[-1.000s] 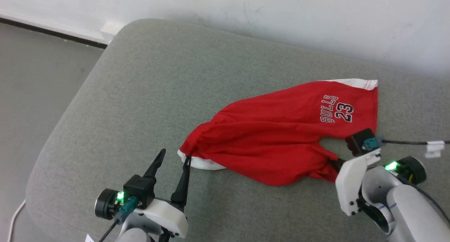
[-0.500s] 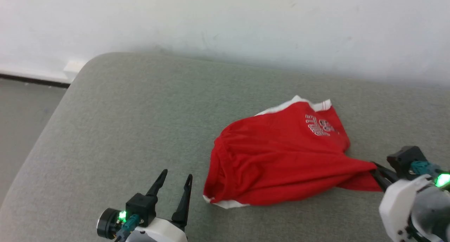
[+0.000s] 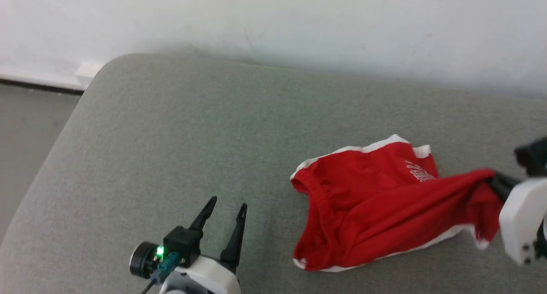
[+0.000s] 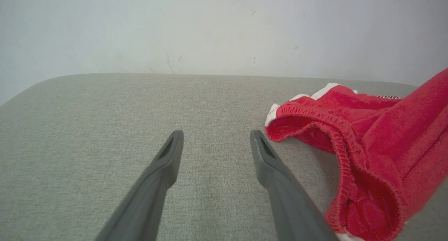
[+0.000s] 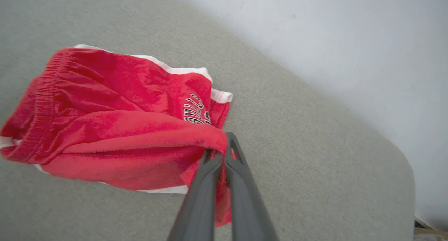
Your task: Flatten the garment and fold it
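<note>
The right end effector (image 5: 224, 146) is clamped on a bunched edge of the red garment (image 3: 367, 208), holding that side raised while the rest lies crumpled on the grey padded worktop (image 3: 171, 136), and the left end effector (image 3: 228, 202) hovers near its waistband, fingers apart and empty.

The red shorts (image 3: 376, 213) lie crumpled on the right part of the grey fabric cushion (image 3: 192, 136). Their gathered elastic waistband (image 4: 344, 153) gapes open toward the left, and white trim (image 3: 372, 148) runs along the far edge and the near hem. One leg rises off the cushion as a taut ridge running to the right, its end pinched between the closed fingers of the right gripper (image 5: 224, 146). That ridge half covers the dark-outlined white lettering (image 5: 196, 109), while the waistband end rests on the cushion.
</note>
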You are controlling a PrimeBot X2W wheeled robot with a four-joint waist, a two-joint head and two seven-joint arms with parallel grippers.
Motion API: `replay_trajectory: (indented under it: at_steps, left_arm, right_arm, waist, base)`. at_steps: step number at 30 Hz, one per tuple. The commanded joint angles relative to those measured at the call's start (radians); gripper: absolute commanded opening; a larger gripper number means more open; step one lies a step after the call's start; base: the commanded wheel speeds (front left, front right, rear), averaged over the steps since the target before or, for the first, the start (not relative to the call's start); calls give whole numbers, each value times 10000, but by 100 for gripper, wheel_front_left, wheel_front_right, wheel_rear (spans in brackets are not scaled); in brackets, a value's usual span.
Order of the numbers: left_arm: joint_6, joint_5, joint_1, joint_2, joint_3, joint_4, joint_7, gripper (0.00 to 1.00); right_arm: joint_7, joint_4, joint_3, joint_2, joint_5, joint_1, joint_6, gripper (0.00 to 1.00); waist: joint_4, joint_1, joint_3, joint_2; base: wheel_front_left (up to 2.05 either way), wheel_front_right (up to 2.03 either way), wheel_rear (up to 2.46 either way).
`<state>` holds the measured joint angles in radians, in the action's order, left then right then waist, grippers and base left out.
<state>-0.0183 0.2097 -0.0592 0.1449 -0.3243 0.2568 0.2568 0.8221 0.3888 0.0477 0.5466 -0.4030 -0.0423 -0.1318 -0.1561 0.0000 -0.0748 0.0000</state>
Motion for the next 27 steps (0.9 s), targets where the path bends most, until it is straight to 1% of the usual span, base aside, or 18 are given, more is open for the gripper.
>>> replay_trajectory:
  at_steps: [1, 5, 9, 12, 15, 16, 17, 19, 22, 25, 27]
  left_arm:
    - [-74, -118, -260, -69, -7, 2, 49, 100]
    - [-153, -206, -585, -199, -38, 27, 49, 100]
    - [-236, -268, -774, -329, -70, 72, 49, 100]
    - [-293, -312, -865, -422, -101, 110, 49, 100]
    - [-322, -359, -946, -527, -156, 146, 49, 100]
    - [-330, -369, -970, -561, -175, 145, 49, 100]
    - [-342, -376, -991, -591, -191, 135, 49, 100]
    - [-367, -394, -997, -631, -210, 105, 49, 100]
    - [-394, -456, -922, -619, -186, 65, 49, 100]
    - [-453, -507, -813, -557, -166, -52, 49, 100]
    - [-487, -422, -684, -561, -80, -252, 49, 100]
  right_arm:
    - [-228, -562, -12, 65, -61, -463, 11, 0]
    - [-1126, -3086, 147, 237, 130, -1928, 11, 0]
    - [-1676, -5434, 321, -43, 391, -3264, 11, 0]
    - [-2148, -6885, 746, -109, 760, -4023, 11, 0]
    - [-2862, -8182, 1244, -126, 1085, -4557, 11, 0]
    - [-3152, -8568, 1392, -129, 1199, -4695, 11, 67]
    - [-3377, -8959, 1493, -157, 1262, -4803, 11, 100]
    - [-3806, -9599, 1725, -193, 1389, -4971, 11, 100]
    - [-4434, -10248, 1812, -409, 1182, -5181, 11, 100]
    - [-5303, -10388, 1962, -423, 1033, -5269, 11, 100]
    - [-6048, -10233, 1838, -496, 912, -5255, 11, 100]
  waist:
    - [-564, 0, -599, 0]
    - [-978, 0, -1096, 0]
    - [-1301, 0, -1421, 0]
    - [-1486, 0, -1549, 0]
    - [-1618, 0, -1587, 0]
    - [-1645, 0, -1580, 0]
    - [-1658, 0, -1551, 0]
    - [-1639, 0, -1444, 0]
    - [-1464, 0, -1174, 0]
    - [-1225, 0, -792, 0]
    - [-1018, 0, -534, 0]
  base:
    - [0, 0, 0]
    - [0, 0, 0]
    - [0, 0, 0]
    - [0, 0, 0]
    - [0, 0, 0]
    - [0, 0, 0]
    - [0, 0, 0]
    - [0, 0, 0]
    - [0, 0, 0]
    - [0, 0, 0]
    - [0, 0, 0]
